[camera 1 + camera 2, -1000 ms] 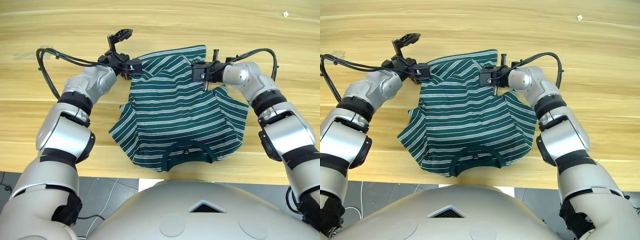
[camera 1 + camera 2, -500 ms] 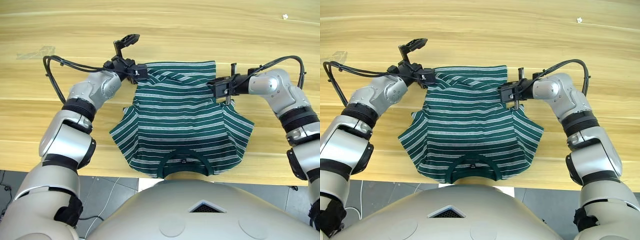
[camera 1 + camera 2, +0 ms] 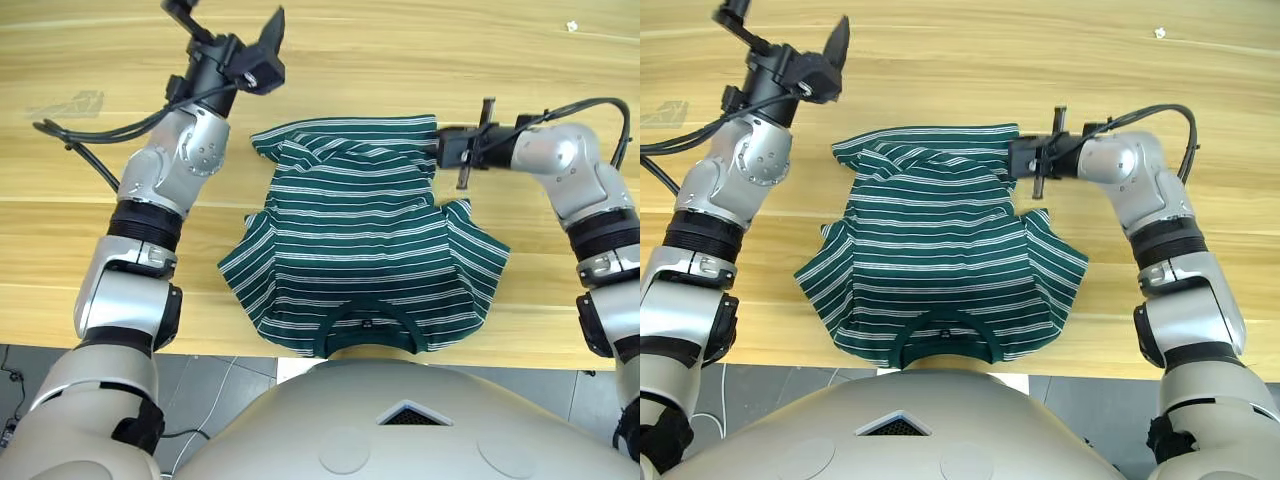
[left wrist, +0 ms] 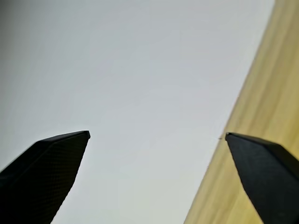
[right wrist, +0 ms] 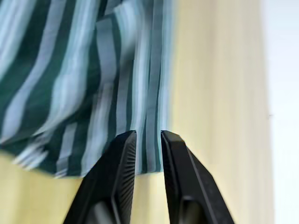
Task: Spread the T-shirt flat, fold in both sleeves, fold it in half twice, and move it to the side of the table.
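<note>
Lying on a pale wooden table [image 3: 400,60], a dark green T-shirt [image 3: 360,240] with thin white stripes rests face up, its collar [image 3: 372,322] at the near edge closest to the robot and its hem [image 3: 350,128] pointing away. The left sleeve [image 3: 245,255] and right sleeve [image 3: 480,235] splay outward, not yet folded in. The far left corner of the hem is rumpled, with a small flap turned over onto the body of the shirt, so the cloth is not fully flat. The right gripper [image 3: 442,150] sits at the far right corner of the hem, its two fingers drawn almost together above the edge of the striped fabric. The left gripper [image 3: 226,18] is raised above the table beyond the far left corner, clear of the shirt, with its fingers [image 4: 51,158] spread wide and holding nothing. The shirt looks light, soft and limp; it will likely sag, wrinkle and drag along the wood rather than keep any shape, and a single pinch will pull it askew. The sensible holds are probably the two hem corners together for flattening, then each sleeve near its outer edge. The spreading step appears close to finished, with the rumpled left corner left to smooth.
</note>
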`<state>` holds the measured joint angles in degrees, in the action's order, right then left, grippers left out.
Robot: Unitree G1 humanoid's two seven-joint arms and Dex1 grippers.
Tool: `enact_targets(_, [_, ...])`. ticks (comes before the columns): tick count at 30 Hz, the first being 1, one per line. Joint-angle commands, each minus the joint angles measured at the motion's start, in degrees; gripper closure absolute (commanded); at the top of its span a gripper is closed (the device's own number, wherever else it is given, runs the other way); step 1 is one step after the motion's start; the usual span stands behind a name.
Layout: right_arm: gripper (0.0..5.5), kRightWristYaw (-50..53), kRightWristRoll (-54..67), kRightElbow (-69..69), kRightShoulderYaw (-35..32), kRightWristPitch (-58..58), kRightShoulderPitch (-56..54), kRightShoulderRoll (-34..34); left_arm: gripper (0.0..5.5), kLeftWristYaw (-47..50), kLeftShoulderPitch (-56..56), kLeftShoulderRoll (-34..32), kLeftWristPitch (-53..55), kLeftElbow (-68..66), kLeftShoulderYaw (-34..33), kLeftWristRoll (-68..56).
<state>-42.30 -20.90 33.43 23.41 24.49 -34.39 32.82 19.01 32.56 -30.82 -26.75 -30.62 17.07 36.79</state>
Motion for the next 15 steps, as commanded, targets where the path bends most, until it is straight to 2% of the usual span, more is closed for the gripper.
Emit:
enact_targets(1, [4.54,2.2,-1.1,6.2,0.1,0.2,-4.1,-2.9,0.11,-3.8,-3.9,0.8,3.3,8.3,-3.8,-4.4])
enact_targets(6, [4.54,6.3,-3.1,21.4,1.6,0.0,-12.2,-11.2,0.11,-7.9,-8.2,3.0,6.4,16.6,-5.1,-6.6])
enact_targets(13, [4.54,7.3,-7.9,36.8,5.5,-3.2,-20.2,-19.3,0.11,-10.1,-7.5,5.0,6.8,15.8,-4.3,-5.0])
enact_targets(15, [4.54,4.4,-7.2,39.3,4.8,-5.6,-20.7,-21.0,0.11,-10.2,-7.4,5.4,6.8,15.7,-4.2,-4.6])
